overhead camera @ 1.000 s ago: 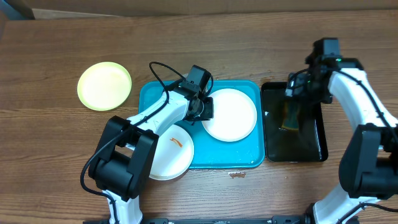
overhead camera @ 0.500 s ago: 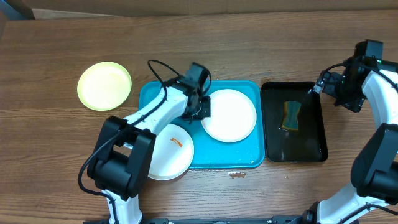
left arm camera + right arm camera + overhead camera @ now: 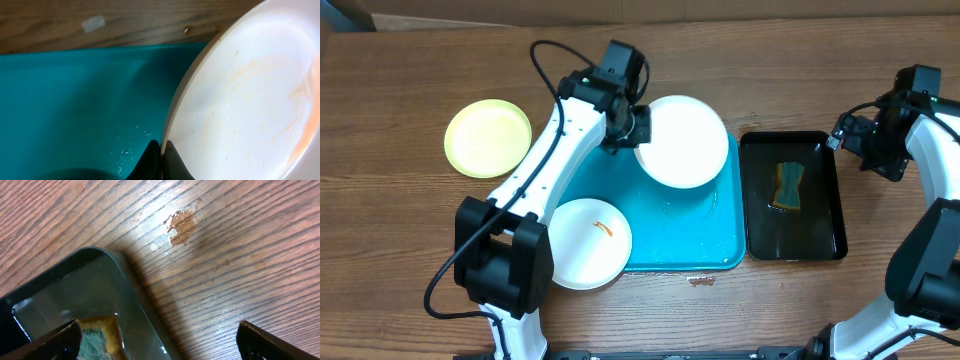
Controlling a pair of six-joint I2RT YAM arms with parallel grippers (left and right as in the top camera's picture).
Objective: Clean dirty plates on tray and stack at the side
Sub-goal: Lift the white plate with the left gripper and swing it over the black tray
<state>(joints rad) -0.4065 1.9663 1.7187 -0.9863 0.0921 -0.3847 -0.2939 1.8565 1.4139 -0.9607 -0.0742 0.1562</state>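
Note:
My left gripper (image 3: 638, 125) is shut on the rim of a white plate (image 3: 682, 141) and holds it lifted over the back of the turquoise tray (image 3: 680, 235). In the left wrist view the fingers (image 3: 161, 160) pinch the rim of that plate (image 3: 250, 105), which bears faint orange streaks, above the tray (image 3: 75, 100). A second white plate (image 3: 588, 243) with an orange smear lies at the tray's front left corner, overhanging it. The yellow-green plate (image 3: 488, 137) lies on the table to the left. My right gripper (image 3: 847, 133) is open and empty beside the black tray's far right corner (image 3: 160, 340).
A black tray (image 3: 817, 228) holding water and a green-yellow sponge (image 3: 787, 186) stands right of the turquoise tray; the sponge also shows in the right wrist view (image 3: 97, 340). A brown stain (image 3: 181, 224) marks the wooden table.
My left gripper has lifted the white plate off the tray and moved it toward the back. My right arm drew away from the sponge to the right and is now moving slowly.

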